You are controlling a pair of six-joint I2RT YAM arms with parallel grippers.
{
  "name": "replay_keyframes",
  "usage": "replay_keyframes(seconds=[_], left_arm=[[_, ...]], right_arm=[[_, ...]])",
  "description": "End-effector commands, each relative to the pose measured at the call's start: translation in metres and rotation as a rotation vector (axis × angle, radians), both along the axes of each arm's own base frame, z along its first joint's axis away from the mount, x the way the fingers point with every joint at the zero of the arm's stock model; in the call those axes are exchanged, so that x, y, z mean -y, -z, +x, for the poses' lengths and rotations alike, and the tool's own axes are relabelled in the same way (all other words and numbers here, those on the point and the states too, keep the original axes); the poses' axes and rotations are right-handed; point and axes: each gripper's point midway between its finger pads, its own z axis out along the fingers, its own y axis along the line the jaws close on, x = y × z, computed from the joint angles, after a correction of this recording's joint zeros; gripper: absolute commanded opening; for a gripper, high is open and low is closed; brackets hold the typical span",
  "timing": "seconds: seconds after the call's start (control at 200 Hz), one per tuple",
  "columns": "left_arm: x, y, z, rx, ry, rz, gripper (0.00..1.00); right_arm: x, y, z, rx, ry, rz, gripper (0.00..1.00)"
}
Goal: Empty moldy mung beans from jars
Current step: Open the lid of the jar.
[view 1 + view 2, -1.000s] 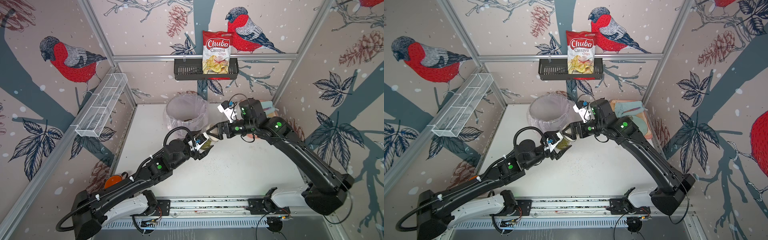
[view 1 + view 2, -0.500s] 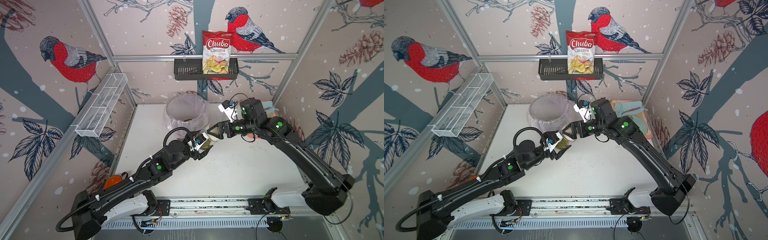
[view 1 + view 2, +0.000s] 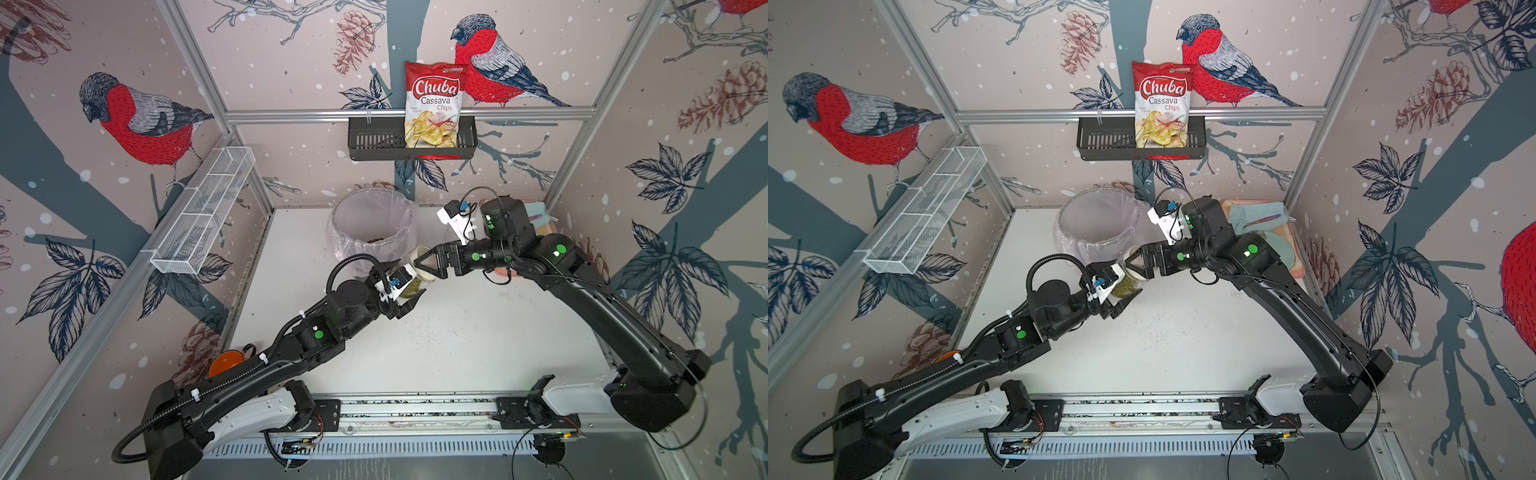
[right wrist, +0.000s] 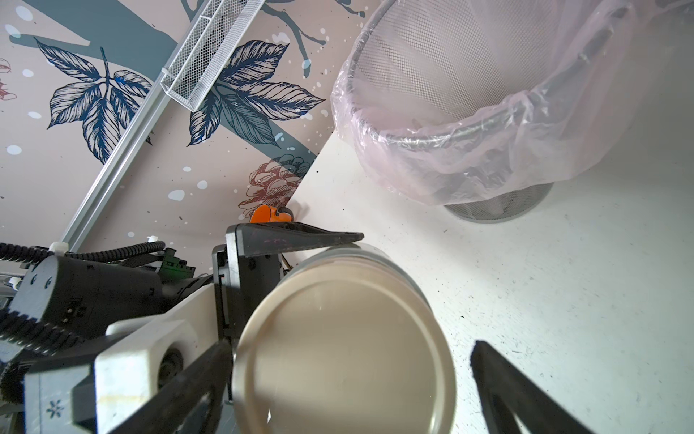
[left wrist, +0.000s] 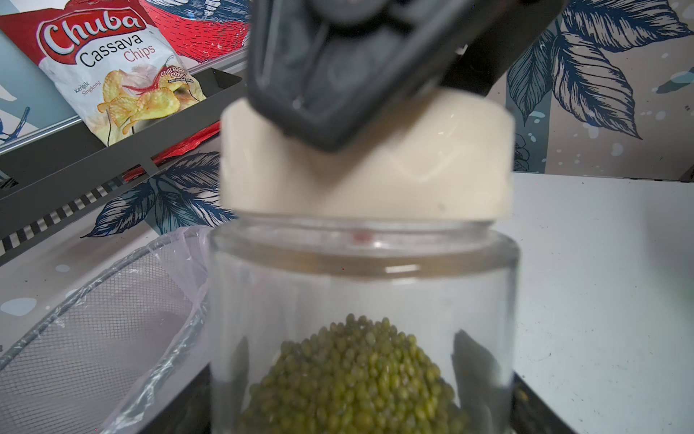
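Now L claw (image 3: 410, 290) grips jar (image 5: 360, 293); R claw (image 4: 350, 347) wide open round lid (image 5: 375, 176).

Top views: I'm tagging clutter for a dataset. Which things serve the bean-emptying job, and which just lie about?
In use: jar, beige lid, mung beans, lined bin, left tool, right tool.
Lying about: chips bag, black basket, wire shelf, cloth, tray.

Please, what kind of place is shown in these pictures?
Probably a robot test booth staged like a pantry corner, not a real home: printed bird wallpaper in an aluminium frame, two robot arms on a rail, and props such as a chips bag and a lined mesh bin.
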Motion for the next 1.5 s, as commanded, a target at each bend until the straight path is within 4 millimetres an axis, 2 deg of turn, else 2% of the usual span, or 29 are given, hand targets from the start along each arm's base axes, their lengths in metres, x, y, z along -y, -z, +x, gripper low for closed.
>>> replay_keyframes(seconds=[0.0,0.45,0.825,1.496], left_arm=[[0.001,-0.034,0.001,0.075,-0.003,-0.109,0.00],[0.001,-0.037,0.000,0.077,0.003,-0.112,0.00],[0.002,-0.037,0.000,0.079,0.005,-0.107,0.00],[0.002,-0.033,0.001,0.077,0.001,-0.101,0.00]], right_arm=[[-0.002,-0.004,-0.001,0.007,-0.009,0.018,1.00],[-0.004,0.001,-0.001,-0.009,-0.019,0.011,0.97],[-0.006,0.003,-0.002,-0.014,-0.028,-0.001,0.87],[-0.002,-0.009,-0.006,0.014,-0.034,0.018,0.84]])
